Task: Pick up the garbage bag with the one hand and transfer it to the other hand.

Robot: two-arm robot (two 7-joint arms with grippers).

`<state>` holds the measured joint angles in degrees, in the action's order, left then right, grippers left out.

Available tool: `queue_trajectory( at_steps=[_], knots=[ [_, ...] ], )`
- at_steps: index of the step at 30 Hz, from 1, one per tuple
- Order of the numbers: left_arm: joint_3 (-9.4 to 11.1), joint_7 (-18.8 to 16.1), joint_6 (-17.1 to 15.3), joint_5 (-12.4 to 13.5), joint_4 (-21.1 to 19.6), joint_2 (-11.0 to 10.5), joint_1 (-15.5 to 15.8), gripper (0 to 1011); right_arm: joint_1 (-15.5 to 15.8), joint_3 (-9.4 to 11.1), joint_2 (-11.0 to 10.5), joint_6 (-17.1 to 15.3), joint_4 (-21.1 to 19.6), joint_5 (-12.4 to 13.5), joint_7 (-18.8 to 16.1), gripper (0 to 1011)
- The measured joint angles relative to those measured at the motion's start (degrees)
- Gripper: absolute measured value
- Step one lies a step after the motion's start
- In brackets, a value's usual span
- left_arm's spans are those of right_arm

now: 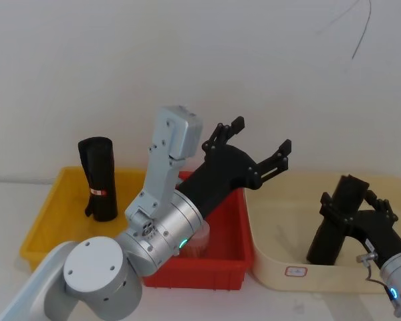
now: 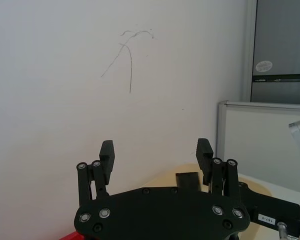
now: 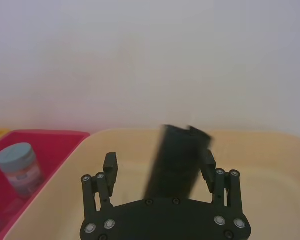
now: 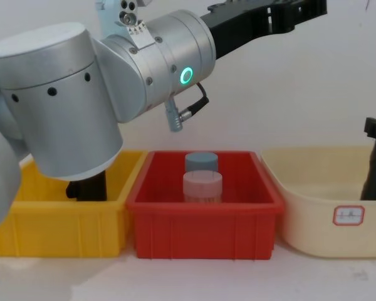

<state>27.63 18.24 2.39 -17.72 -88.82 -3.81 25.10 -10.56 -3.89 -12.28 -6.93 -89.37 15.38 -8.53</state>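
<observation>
Two hands, both spread wide: right hand (image 1: 356, 206) straddles one garbage bag (image 1: 327, 244), left hand (image 1: 260, 136) empty.

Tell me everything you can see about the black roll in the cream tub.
The tall black cylindrical plastic-bag roll looks matte, no label seen. It stands tilted in the cream plastic tub, top above the rim. The right tool straddles it with fingers spread: one close alongside, the other clearly apart.
</observation>
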Motion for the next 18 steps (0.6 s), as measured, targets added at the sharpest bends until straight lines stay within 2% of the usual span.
queue_trajectory(
  at_steps=[10,18],
  knots=[
    [0.0,0.0,0.0,0.0,0.0,0.0,0.0,1001,0.8,-0.8,-0.4,0.9,-2.9,-0.3,-1.4,1000],
    [0.0,0.0,0.0,0.0,0.0,0.0,0.0,1001,1.2,-1.9,-0.7,2.2,-7.3,0.1,-2.9,1000]
  ],
)
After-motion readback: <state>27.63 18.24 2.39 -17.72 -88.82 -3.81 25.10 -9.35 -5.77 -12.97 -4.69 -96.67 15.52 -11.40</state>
